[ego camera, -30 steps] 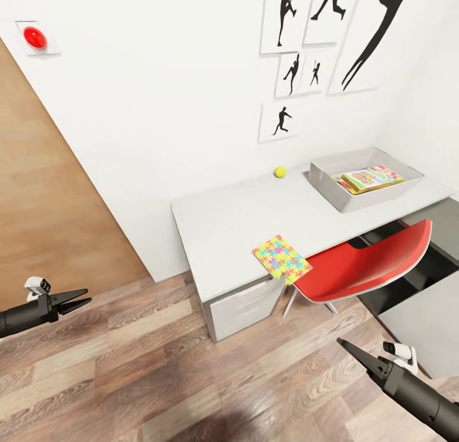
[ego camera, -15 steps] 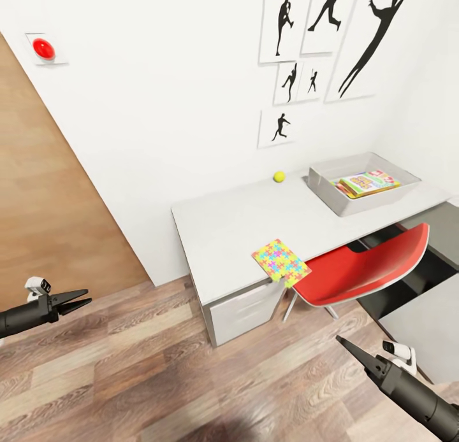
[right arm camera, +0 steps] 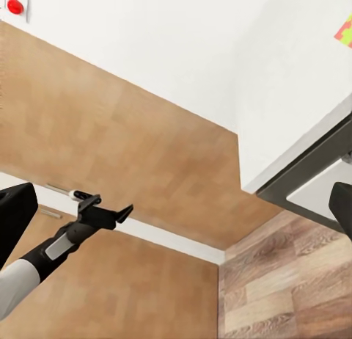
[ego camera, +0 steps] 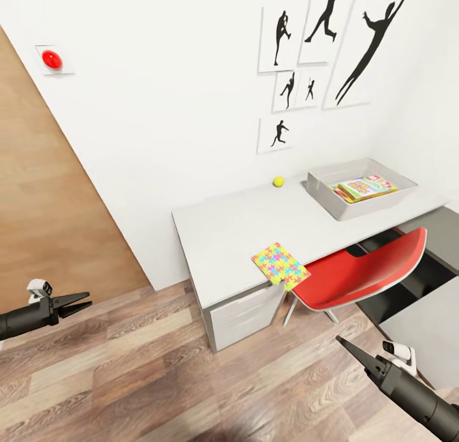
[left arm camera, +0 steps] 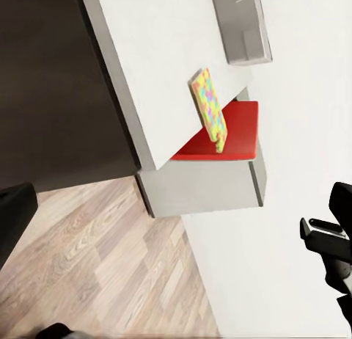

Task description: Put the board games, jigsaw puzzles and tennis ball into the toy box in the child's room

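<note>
On the pale grey table (ego camera: 229, 228) a multicoloured jigsaw puzzle (ego camera: 280, 263) lies at the front edge, overhanging it slightly; it also shows in the left wrist view (left arm camera: 209, 108). The tennis ball (ego camera: 278, 181) rests near the wall. At the table's right end, the grey toy box (ego camera: 325, 197) holds stacked board games (ego camera: 366, 187). My left gripper (ego camera: 81, 300) hovers open over the floor, far left of the table. My right gripper (ego camera: 344, 345) is open and low at the right, in front of the chair. Both are empty.
A red chair (ego camera: 357, 270) is tucked under the table beside the white drawer unit (ego camera: 242, 314). A wood-panel door (ego camera: 38, 193) fills the left, with a red wall button (ego camera: 51, 59) beside it. Wood-plank floor (ego camera: 178, 372) lies between me and the table.
The whole picture has shifted a little, so the camera moved. The table's things lie as before. Both grippers hold their places and stay open.
</note>
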